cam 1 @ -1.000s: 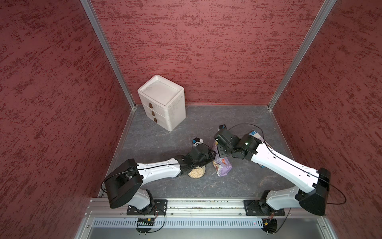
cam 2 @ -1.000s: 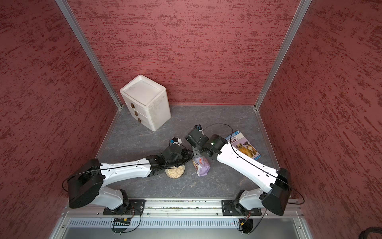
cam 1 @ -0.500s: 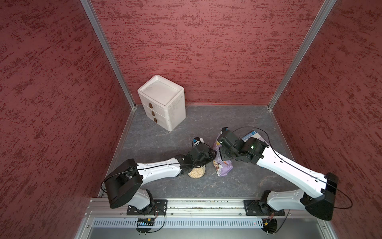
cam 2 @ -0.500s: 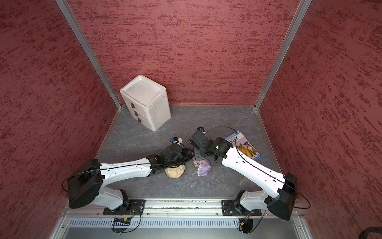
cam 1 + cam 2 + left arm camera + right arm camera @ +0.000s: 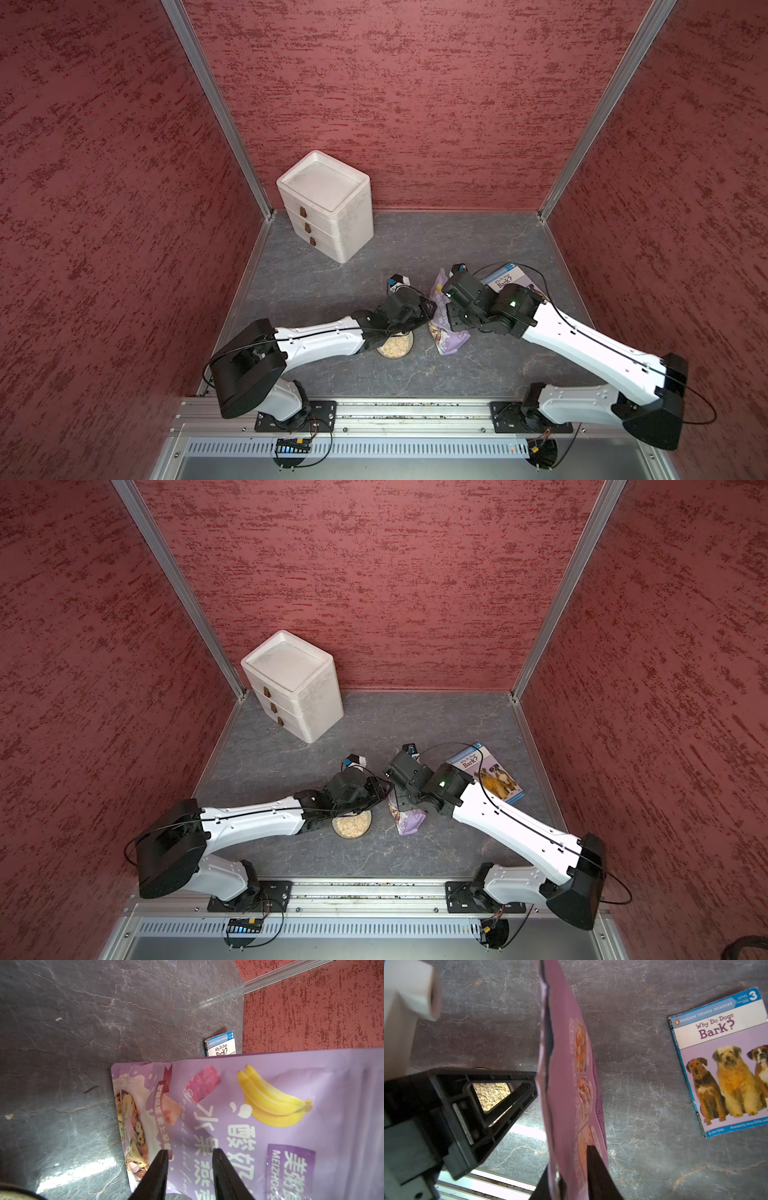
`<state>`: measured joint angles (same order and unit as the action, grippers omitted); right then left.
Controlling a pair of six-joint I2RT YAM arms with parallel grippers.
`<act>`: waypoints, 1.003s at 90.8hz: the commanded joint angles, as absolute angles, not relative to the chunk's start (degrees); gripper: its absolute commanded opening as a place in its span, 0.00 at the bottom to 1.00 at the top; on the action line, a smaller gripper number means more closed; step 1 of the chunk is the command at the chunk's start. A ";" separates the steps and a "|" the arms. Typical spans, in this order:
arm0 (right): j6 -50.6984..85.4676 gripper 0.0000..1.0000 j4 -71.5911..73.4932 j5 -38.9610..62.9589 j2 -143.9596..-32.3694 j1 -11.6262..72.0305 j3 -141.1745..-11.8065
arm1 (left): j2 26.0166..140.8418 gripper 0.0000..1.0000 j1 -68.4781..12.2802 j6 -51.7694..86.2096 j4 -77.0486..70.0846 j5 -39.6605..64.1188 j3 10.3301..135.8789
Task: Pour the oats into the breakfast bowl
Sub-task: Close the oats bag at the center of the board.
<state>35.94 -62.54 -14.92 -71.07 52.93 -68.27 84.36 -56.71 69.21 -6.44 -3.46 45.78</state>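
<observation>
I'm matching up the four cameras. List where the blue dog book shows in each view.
In a top view: book right of centre, only its title end showing.
In a top view: book right of centre, mostly uncovered.
Left wrist: one corner past the lilac pouch.
Right wrist: nearly whole cover, apart from the pouch.
Shared landmark: the lilac pouch.

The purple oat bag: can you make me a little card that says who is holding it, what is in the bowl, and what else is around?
bowl: round, under the left arm, already holds oats
pouch: lilac with food pictures, beside the bowl, between the two arms
right gripper: shut on the pouch's edge
left gripper: open, tips at the pouch's printed face, holding nothing
book: blue, dogs on the cover, lying flat on the right arm's side
drawer box: white, three drawers, far corner on the left arm's side
</observation>
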 commanded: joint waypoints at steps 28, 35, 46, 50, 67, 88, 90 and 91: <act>37.31 0.20 -65.57 -18.30 -69.67 54.76 -70.63 | 85.21 0.38 -57.13 69.68 -6.33 -2.72 47.37; 36.97 0.42 -65.87 -21.36 -69.90 54.62 -72.09 | 85.17 0.38 -57.13 69.77 -6.50 -2.61 47.24; 34.77 0.58 -64.85 -24.22 -71.30 53.42 -75.09 | 85.01 0.38 -57.13 70.26 -6.74 -2.40 46.89; 33.87 0.62 -63.42 -23.78 -71.99 52.77 -75.85 | 84.91 0.38 -57.13 70.24 -6.77 -2.33 46.93; 29.57 0.66 -58.24 -21.01 -76.43 50.73 -79.58 | 84.02 0.38 -57.13 70.03 -6.60 -2.87 46.50; 26.39 0.49 -57.09 -24.69 -84.41 49.42 -84.14 | 82.98 0.38 -57.03 69.96 -6.44 -3.59 45.89; 26.20 0.49 -57.27 -25.40 -85.24 49.36 -84.53 | 82.88 0.38 -57.04 69.96 -6.44 -3.64 45.77; 26.19 0.49 -57.42 -25.84 -85.60 49.33 -84.72 | 82.79 0.38 -57.04 69.96 -6.43 -3.67 45.74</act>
